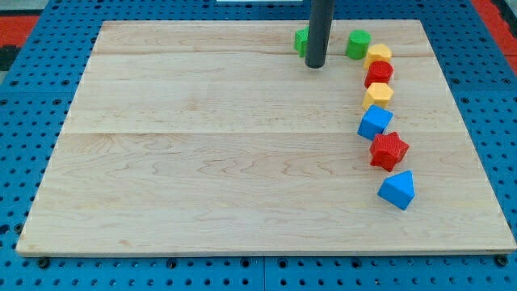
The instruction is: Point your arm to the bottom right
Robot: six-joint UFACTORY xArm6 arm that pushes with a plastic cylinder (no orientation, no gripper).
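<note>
My tip (315,65) rests on the wooden board (202,162) near the view's top, right of centre. A green block (301,41) sits just behind the rod, partly hidden by it. A green round block (358,44) lies to the tip's right. From there a curved row runs toward the view's bottom right: a yellow block (378,55), a red block (379,73), a yellow block (377,95), a blue cube (375,122), a red star-shaped block (388,150) and a blue triangular block (397,190).
The board lies on a blue pegboard table (32,145). A red surface (20,24) shows at the view's top left corner.
</note>
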